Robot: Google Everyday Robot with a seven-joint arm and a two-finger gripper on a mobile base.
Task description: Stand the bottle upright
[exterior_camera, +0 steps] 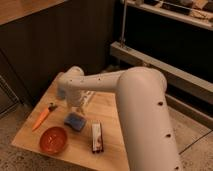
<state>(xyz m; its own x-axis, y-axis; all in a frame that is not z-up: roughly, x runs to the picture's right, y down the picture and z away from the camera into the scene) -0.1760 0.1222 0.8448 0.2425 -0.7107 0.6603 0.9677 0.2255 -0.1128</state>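
Note:
The bottle [89,98] is a slender white one lying on its side on the wooden table [112,112], just right of the arm's wrist. My gripper [76,104] hangs down from the white arm at the bottle's left end, close above the table. The wrist covers most of the gripper, and I cannot make out whether it touches the bottle.
An orange carrot [42,118] lies at the table's left. A blue sponge [75,121] sits just in front of the gripper, a red bowl [53,139] at the front left, and a flat black-and-white bar [96,137] at the front. Dark cabinets and a metal ledge [150,57] stand behind.

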